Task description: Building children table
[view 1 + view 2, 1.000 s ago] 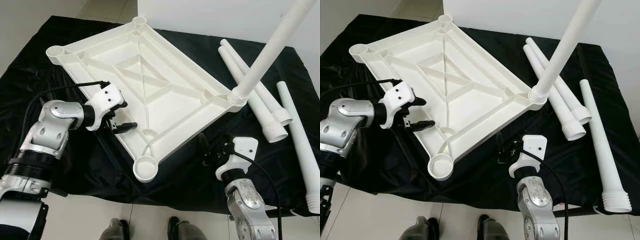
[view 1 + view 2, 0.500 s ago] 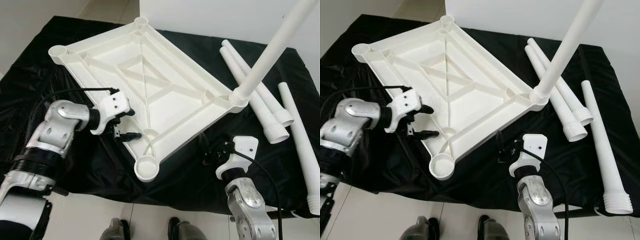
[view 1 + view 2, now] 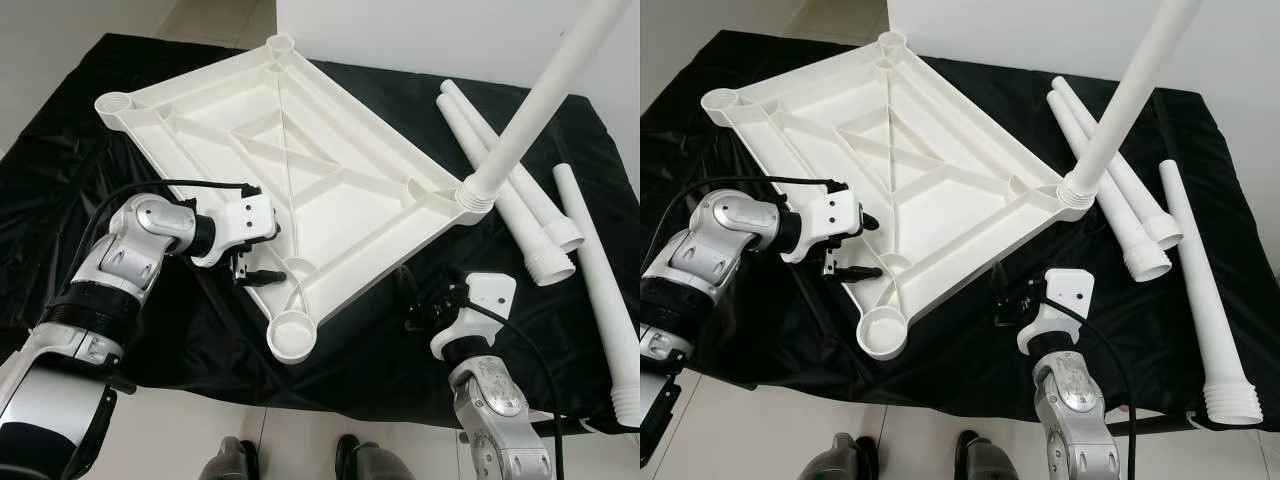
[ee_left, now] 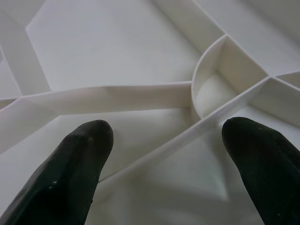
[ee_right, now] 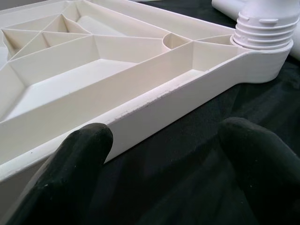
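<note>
The white table top lies underside up on a black cloth, its ribs showing. One white leg stands slanted in the right corner socket. My left gripper is open at the near-left rim, just above the empty near corner socket. The left wrist view has its fingers spread over the ribs and a curved wall. My right gripper is open, low over the cloth beside the near-right rim. That rim crosses the right wrist view, with the leg's threaded end beyond it.
Two loose legs lie side by side on the cloth at the right, and a third lies nearer the right edge. A white wall stands behind the cloth. Pale floor and my feet are below the cloth's near edge.
My left gripper has moved right, from over the near-left rim to further along it, nearer the corner socket, and its elbow has swung in. The right arm has stayed put.
</note>
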